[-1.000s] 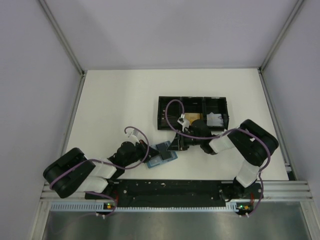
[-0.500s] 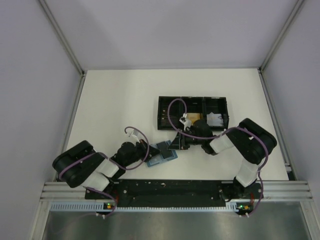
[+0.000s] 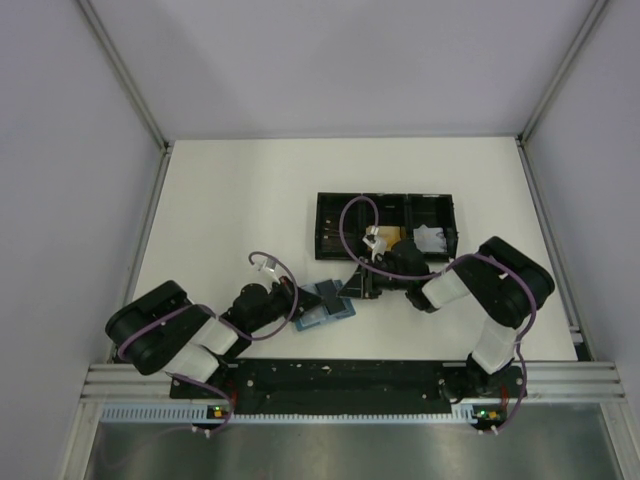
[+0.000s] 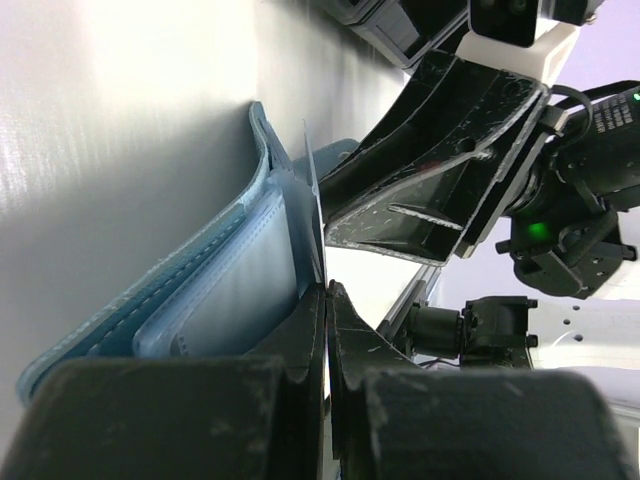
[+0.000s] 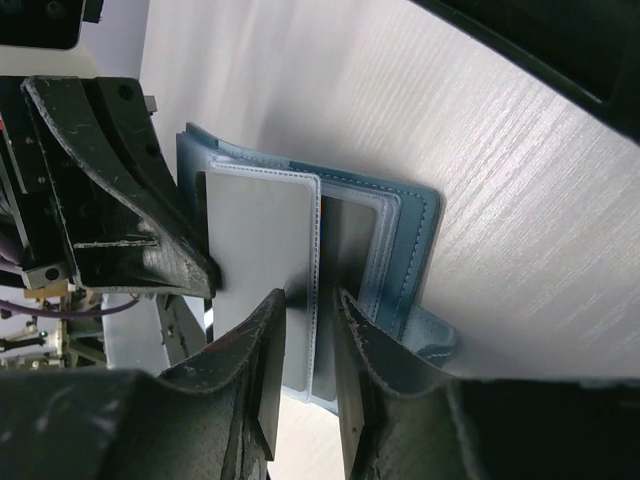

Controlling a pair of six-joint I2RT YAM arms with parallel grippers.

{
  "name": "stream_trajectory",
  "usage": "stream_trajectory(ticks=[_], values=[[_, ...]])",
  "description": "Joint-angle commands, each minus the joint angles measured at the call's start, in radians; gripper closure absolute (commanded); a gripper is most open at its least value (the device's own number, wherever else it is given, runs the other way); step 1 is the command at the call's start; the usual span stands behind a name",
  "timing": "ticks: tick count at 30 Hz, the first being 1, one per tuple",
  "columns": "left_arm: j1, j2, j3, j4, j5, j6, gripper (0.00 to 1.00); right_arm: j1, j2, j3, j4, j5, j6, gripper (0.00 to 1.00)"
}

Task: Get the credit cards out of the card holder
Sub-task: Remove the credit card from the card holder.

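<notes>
Between the scuffed, matte black fingers of the left pincer (image 4: 326, 296), a thin stiff leaf of the small teal-blue stitched card holder (image 4: 190, 300) is clamped. The jaws press together on it with no gap showing, and the sheet stands edge-on out of them. Just beside that grip the holder lies spread on the white, faintly streaked table (image 5: 520, 260). Its outer cover is teal with pale stitching along the rim. Its inner faces are lighter blue, smooth and slightly glossy, layered like pages.

From the opposite side the right pincer (image 5: 310, 315) meets the same holder. Its jaws stand narrowly apart astride the white-stitched edge of a pale grey pocket leaf. One finger is in front of that leaf and the other in front of the neighbouring pocket, where a dark flat rectangle (image 5: 350, 235) shows behind clear plastic. Whether the right pincer truly pinches the leaf, and whether the dark rectangle is a card, cannot be told. The tips of the two pincers are near each other over the holder.

Farther out, beyond the right arm, sits the long black three-compartment plastic tray (image 3: 335, 228). An orange-gold flat object lies in its middle compartment, partly hidden by the arm. A crumpled white wad of paper (image 3: 430, 238) lies in the right-hand compartment.
</notes>
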State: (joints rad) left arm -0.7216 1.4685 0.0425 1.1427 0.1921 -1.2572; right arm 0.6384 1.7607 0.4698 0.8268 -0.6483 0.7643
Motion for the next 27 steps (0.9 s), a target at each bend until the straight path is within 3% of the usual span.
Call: stream_trajectory(ticks=[1,9,15,27], values=[[-0.004,-0.054,-0.110,0.150,0.024,0.008,1.00,-0.002,0.014,-0.026,0.075,-0.043,0.012,0.78],[-0.002,-0.056,-0.104,0.161,0.041,0.010,1.00,-0.002,0.028,-0.028,0.149,-0.108,0.046,0.81],[-0.002,-0.074,-0.113,0.143,0.030,0.012,1.00,-0.011,0.028,-0.042,0.156,-0.094,0.047,1.00],[-0.002,-0.214,-0.138,-0.087,-0.026,0.038,1.00,-0.063,0.028,-0.063,0.109,-0.074,0.023,1.00]])
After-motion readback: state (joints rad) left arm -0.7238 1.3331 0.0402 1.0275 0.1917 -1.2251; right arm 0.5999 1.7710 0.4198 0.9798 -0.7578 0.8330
